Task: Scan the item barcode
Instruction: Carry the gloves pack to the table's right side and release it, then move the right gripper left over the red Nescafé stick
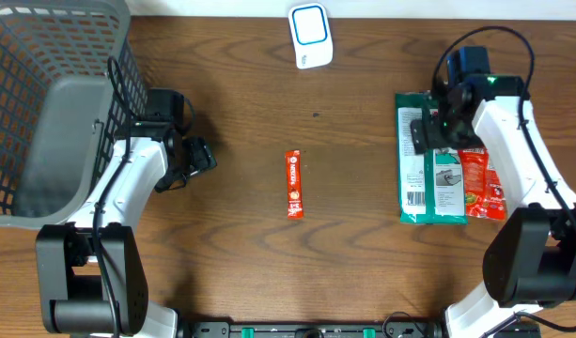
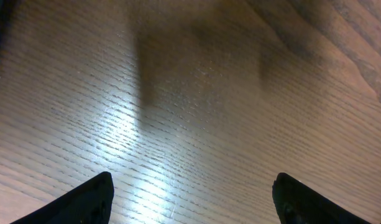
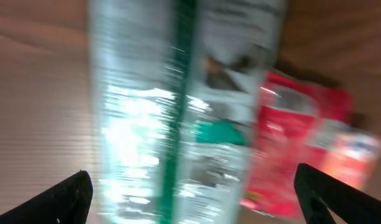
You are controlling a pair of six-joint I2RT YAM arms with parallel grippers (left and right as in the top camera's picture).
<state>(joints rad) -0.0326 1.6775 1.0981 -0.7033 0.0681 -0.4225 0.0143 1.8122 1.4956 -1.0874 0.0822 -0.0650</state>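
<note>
Two packets lie touching at the right of the table (image 1: 363,282): the green packet (image 1: 427,188), barcode up, and a red packet (image 1: 482,183). The right gripper (image 1: 427,131) hangs over the green one with its jaws wide open. The left gripper (image 1: 199,156), jaws also open, hovers over bare wood.

Barcode (image 1: 416,198) on green packet (image 1: 428,183)
</note>
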